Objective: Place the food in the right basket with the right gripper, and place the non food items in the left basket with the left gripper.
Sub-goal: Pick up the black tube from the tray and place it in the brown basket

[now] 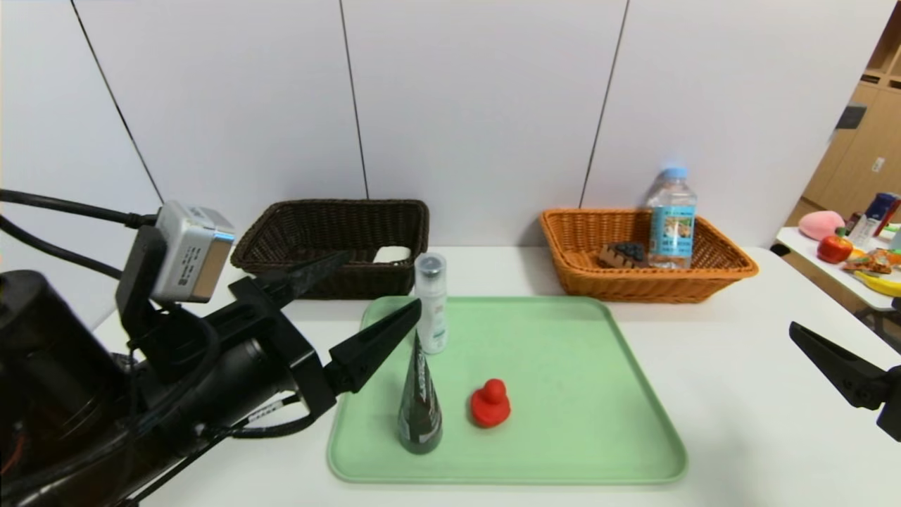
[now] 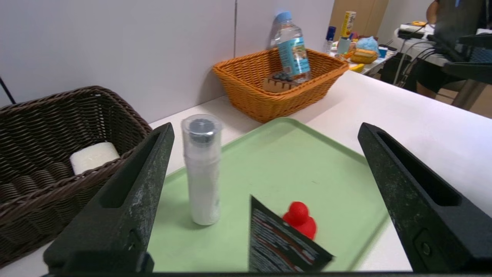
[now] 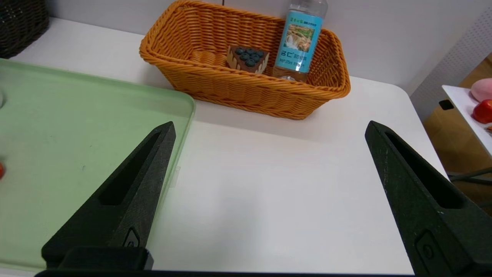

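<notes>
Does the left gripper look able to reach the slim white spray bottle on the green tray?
Probably yes: the left gripper is open, the slim white spray bottle stands upright between its fingers, nothing blocking.

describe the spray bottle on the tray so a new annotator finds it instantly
Find the green tray at the table's centre, in front of the two baskets. At its far-left corner, nearest the dark brown basket, stands the spray bottle: a slim, upright white cylinder with a silver cap. Its tray neighbours are a dark cone-shaped tube and a small red duck.
</notes>
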